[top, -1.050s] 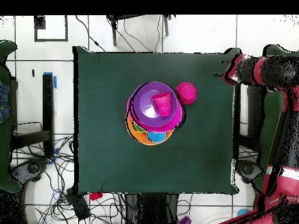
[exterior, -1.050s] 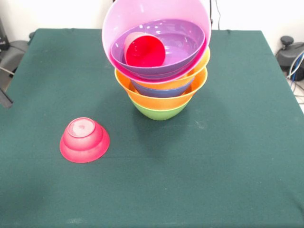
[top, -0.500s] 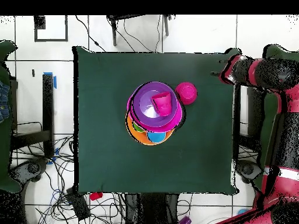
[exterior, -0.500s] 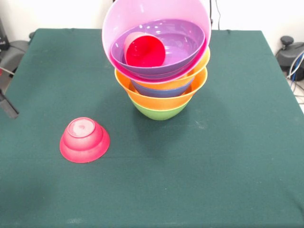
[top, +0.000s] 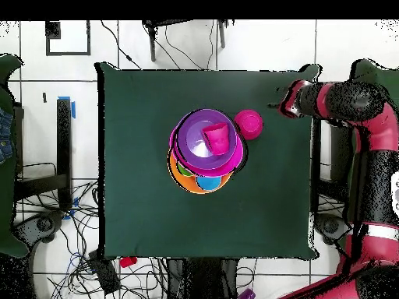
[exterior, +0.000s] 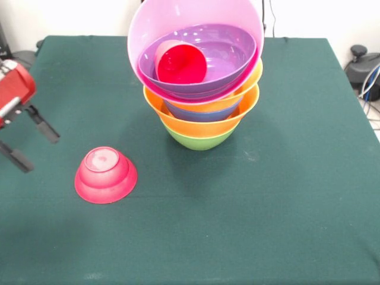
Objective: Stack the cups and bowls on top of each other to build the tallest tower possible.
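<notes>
The tower (exterior: 202, 89) stands mid-table: a green bowl (exterior: 199, 140) as base, two orange bowls (exterior: 178, 122) above it with a blue bowl (exterior: 202, 113) between them, then a large pink bowl (exterior: 178, 18) tilted toward the camera with a purple bowl (exterior: 228, 50) inside. A red cup (exterior: 180, 62) lies on its side in the purple bowl. From overhead the tower (top: 204, 148) shows purple on top. A small red bowl (exterior: 105, 176) sits upside down on the cloth, left of the tower; overhead, the small red bowl (top: 248, 124) is beside the pile. My gripper (exterior: 41, 154) hangs open just left of the red bowl, holding nothing.
The green cloth table (exterior: 285, 208) spreads around the tower. Overhead, my arm (top: 351, 101) reaches in over the table's right edge, with my gripper (top: 277, 103) a short way from the red bowl. Cables and chair legs lie on the floor around the table.
My gripper has come in from the table's edge toward the upside-down red bowl. The tower and the bowl have not moved.
</notes>
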